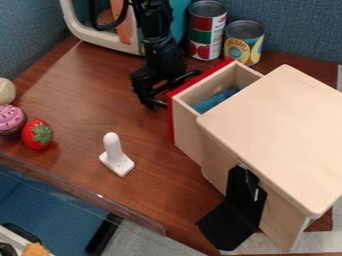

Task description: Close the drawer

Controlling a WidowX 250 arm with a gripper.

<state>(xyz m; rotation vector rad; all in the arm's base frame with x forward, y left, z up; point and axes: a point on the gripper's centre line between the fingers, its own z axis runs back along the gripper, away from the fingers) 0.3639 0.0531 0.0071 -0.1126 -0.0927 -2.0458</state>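
The gripper (pixel 175 90) is at the upper middle, just left of the drawer's front, with its two fingers spread apart. One finger is low beside the red front panel (pixel 171 117); the other points toward the panel's upper part. I cannot tell whether either touches it. The wooden drawer (pixel 192 134) stands pulled out from the left side of the pale wooden cabinet (pixel 280 130). Inside the drawer lies something blue (pixel 215 100), partly hidden under the cabinet's top.
Two cans (pixel 206 30) (pixel 244 42) stand behind the drawer. A white upright piece (pixel 115 154) is left of the cabinet, with a toy strawberry (pixel 37 134) and cupcake (pixel 11 120) at the far left. A black flap (pixel 230 225) lies at the cabinet's near side.
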